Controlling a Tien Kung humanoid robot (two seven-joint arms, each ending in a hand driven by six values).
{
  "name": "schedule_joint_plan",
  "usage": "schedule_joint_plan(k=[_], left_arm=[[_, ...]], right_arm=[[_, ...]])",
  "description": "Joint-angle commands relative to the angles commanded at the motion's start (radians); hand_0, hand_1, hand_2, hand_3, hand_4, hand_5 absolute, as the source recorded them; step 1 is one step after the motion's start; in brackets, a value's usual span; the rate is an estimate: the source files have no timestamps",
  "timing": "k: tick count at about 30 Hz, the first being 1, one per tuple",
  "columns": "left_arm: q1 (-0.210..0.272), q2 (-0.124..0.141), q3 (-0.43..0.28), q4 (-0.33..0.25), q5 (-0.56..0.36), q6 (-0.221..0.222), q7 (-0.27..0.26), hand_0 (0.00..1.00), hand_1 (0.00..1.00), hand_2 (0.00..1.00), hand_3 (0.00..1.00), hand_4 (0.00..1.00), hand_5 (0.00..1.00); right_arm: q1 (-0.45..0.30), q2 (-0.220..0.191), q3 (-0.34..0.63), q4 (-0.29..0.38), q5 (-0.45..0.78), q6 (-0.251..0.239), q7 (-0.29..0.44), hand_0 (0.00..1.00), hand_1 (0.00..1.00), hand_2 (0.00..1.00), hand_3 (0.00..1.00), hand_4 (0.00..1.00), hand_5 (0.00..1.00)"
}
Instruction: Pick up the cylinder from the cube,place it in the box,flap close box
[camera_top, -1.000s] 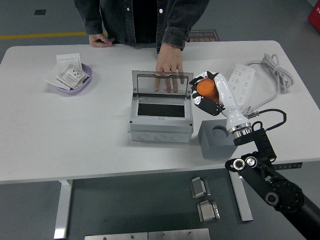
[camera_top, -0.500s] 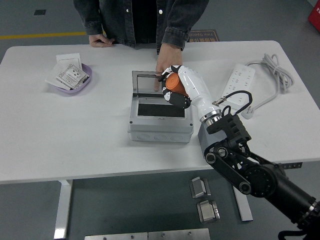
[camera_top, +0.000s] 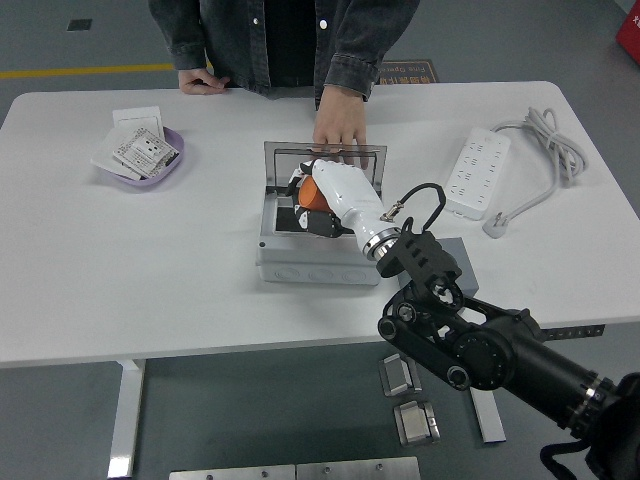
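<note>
My right hand (camera_top: 312, 204), white with black fingertips, is shut on the orange cylinder (camera_top: 312, 196) and holds it over the open cavity of the grey box (camera_top: 315, 258). The box's clear lid (camera_top: 285, 165) stands upright at its far side. A person's hand (camera_top: 340, 130) rests flat behind the lid. The grey cube (camera_top: 452, 257) stands to the right of the box and is mostly hidden by my black right arm (camera_top: 470, 345). My left arm does not show.
A purple dish (camera_top: 172, 168) with paper cards sits at the far left. A white power strip (camera_top: 476, 171) with its cable (camera_top: 545, 140) lies at the far right. The person's other hand (camera_top: 200, 80) rests on the far edge.
My right hand has carried the orange cylinder leftward from beside the cube to over the box's opening, and lower. The arm now covers most of the cube.
</note>
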Motion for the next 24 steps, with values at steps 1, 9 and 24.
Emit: schedule_joint_plan(k=[1,9,24], left_arm=[[0.000,0.000,0.000,0.000,0.001,0.000,0.000,0.636,0.620,0.571,0.597,0.671,0.276],[-0.004,0.000,0.001,0.000,0.005,-0.003,0.000,0.637,0.621,0.571,0.597,0.672,0.277],[-0.017,0.000,0.010,0.000,0.003,-0.009,-0.005,0.637,0.619,0.571,0.597,0.673,0.278]], right_arm=[[0.005,0.001,-0.007,-0.009,0.000,0.001,0.000,0.002,0.096,0.448,0.360,0.049,0.002],[0.047,0.007,-0.043,-0.073,0.011,-0.002,0.014,0.002,0.098,0.455,0.365,0.077,0.002],[0.070,-0.010,-0.041,-0.148,0.097,0.060,0.126,0.002,0.128,0.488,0.457,0.239,0.002]])
